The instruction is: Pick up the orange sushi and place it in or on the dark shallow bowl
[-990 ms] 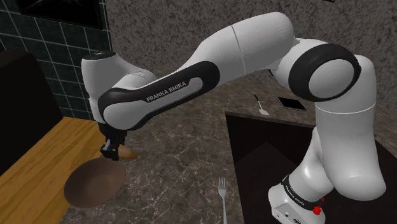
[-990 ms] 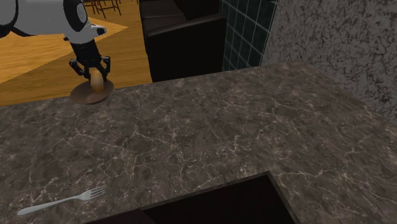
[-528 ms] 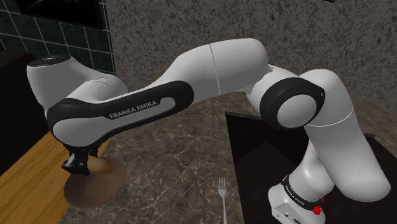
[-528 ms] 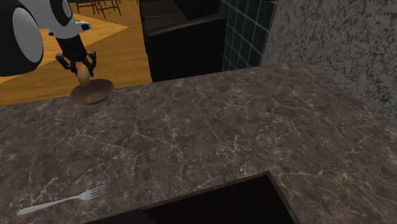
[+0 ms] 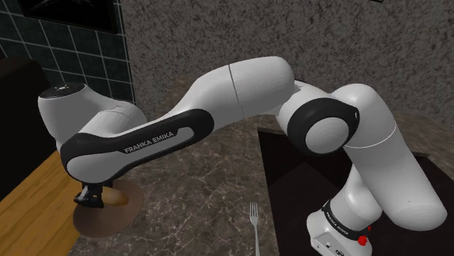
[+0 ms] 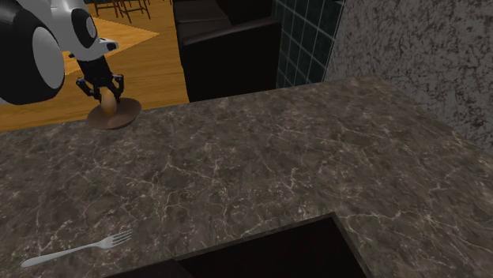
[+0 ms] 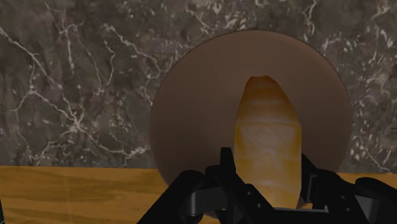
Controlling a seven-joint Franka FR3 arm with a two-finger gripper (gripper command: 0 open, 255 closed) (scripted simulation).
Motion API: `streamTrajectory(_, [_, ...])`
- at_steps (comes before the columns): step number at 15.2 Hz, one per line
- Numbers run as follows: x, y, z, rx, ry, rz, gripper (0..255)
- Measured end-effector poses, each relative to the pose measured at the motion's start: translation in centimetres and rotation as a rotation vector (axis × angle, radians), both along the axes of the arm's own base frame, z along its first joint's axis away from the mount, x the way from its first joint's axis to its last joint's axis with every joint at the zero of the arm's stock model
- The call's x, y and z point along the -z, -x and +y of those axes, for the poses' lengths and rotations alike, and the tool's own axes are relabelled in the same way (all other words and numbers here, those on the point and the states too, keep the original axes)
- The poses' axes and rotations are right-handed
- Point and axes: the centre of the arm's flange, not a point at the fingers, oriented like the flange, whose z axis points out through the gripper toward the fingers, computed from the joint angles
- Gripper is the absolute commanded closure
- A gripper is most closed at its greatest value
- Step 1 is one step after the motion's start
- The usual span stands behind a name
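Note:
The orange sushi [image 7: 267, 143] is a long orange-tan piece clasped between my black fingers [image 7: 226, 167]. My gripper [image 7: 267, 178] is shut on it and holds it level, low over the dark brown shallow bowl [image 7: 191, 108]. In the second exterior view the gripper [image 6: 105, 85] hangs at the far left with the sushi [image 6: 108, 99] just above the bowl [image 6: 117, 118]. In the shoulder view the arm's forearm covers most of the gripper [image 5: 91, 196]; the sushi [image 5: 118, 195] shows beside it over the bowl [image 5: 109, 217]. Whether the sushi touches the bowl I cannot tell.
The bowl sits at the edge of the dark marble counter [image 6: 261, 166], with wooden floor [image 6: 47, 71] beyond. A silver fork [image 5: 254, 217] lies on the counter near the stand; it also shows as the fork [image 6: 79, 248]. A dark cabinet [image 6: 229, 47] stands behind.
The arm swung toward the shoulder view's left, carrying the sushi across the bowl, then sank a little closer to it. The fingers stayed shut on the sushi.

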Motion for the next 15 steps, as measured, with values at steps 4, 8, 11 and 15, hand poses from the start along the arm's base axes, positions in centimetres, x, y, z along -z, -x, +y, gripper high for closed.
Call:
streamTrajectory(4, [2.4, 0.3, -0.1, 0.000, 0.000, 0.000, 255])
streamTrajectory(8, [3.0, 0.1, 0.0, 0.000, 0.000, 0.000, 255])
streamTrajectory(11, [3.0, 0.1, 0.0, 0.000, 0.000, 0.000, 255])
streamTrajectory(15, [3.0, 0.1, 0.0, 0.000, 0.000, 0.000, 0])
